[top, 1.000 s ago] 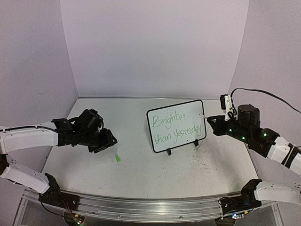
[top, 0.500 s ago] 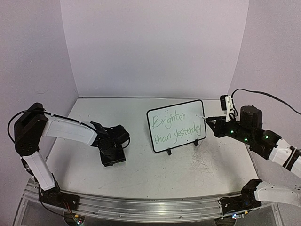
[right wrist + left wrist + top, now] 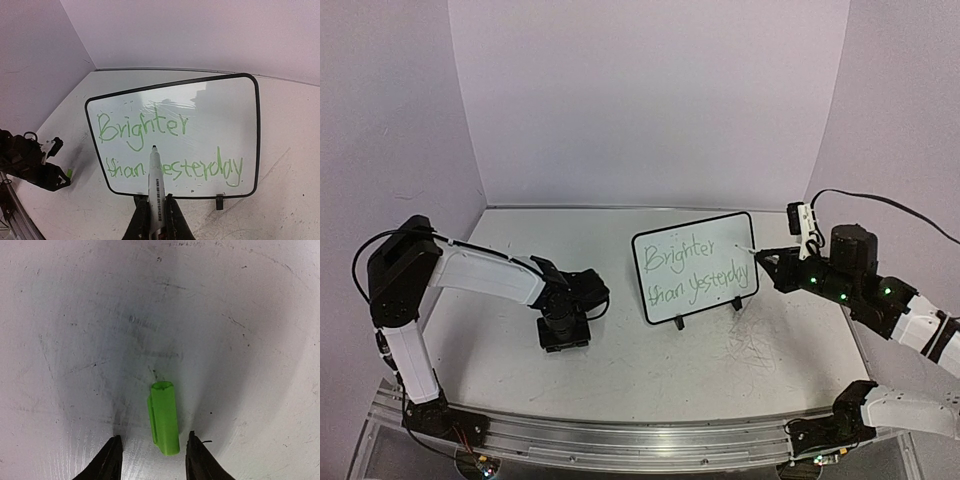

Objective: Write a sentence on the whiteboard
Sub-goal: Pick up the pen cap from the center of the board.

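Note:
The whiteboard (image 3: 704,233) stands on little black feet at the table's middle right, also in the right wrist view (image 3: 220,102). The sentence (image 3: 692,268) in light-green cursive reads "Brighter than yesterday" (image 3: 142,126). My right gripper (image 3: 767,260) (image 3: 156,206) is shut on a white marker (image 3: 156,180), its tip just off the board's right side. My left gripper (image 3: 563,335) (image 3: 154,437) points straight down, open, its fingertips (image 3: 114,452) on either side of a green marker cap (image 3: 165,417) lying on the table. The cap is hidden in the top view.
The scuffed white tabletop (image 3: 720,350) has grey scribble marks right of the board's feet. Purple walls close in the back and both sides. In the right wrist view, my left gripper (image 3: 35,162) shows left of the board.
My left arm swung in from the left and dropped its gripper straight down over the green cap, which now sits between the open fingers. My right gripper with the marker barely moved.

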Controlling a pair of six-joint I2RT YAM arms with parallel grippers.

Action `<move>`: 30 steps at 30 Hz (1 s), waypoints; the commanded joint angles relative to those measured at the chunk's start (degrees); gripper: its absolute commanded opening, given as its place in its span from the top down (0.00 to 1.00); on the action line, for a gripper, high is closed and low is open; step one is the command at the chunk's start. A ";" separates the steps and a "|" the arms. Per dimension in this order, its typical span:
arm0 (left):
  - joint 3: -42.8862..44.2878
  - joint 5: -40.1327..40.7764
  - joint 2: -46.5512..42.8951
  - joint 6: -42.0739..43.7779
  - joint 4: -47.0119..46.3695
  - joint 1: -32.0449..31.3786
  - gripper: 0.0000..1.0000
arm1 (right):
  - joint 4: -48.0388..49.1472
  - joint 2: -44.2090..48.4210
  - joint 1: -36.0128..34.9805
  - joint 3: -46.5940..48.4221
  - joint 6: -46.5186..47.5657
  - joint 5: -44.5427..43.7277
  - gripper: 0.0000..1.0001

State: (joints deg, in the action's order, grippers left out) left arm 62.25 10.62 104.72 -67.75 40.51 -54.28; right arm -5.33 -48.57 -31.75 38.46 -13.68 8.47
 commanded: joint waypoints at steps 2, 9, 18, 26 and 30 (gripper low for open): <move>1.94 3.78 3.95 0.56 -2.70 0.54 0.56 | 2.37 -0.30 0.25 0.57 -0.16 0.83 1.00; 0.60 6.30 3.30 0.53 -2.77 1.37 0.64 | 2.27 -0.35 0.24 0.42 -0.44 1.25 1.00; 0.52 4.04 4.74 1.68 -2.71 0.94 0.72 | 2.26 -1.20 0.26 0.39 -1.55 2.32 1.00; -1.19 3.27 4.20 1.12 -2.45 0.00 0.71 | 2.42 -1.57 0.23 0.31 -2.32 2.82 1.00; -0.86 2.66 5.19 1.72 -2.42 -0.40 0.72 | 2.64 -1.85 0.24 0.37 -2.97 3.23 1.00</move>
State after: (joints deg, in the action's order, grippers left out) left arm 63.29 14.84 106.27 -67.08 39.90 -54.40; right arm -5.27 -49.97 -31.75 38.46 -15.51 10.77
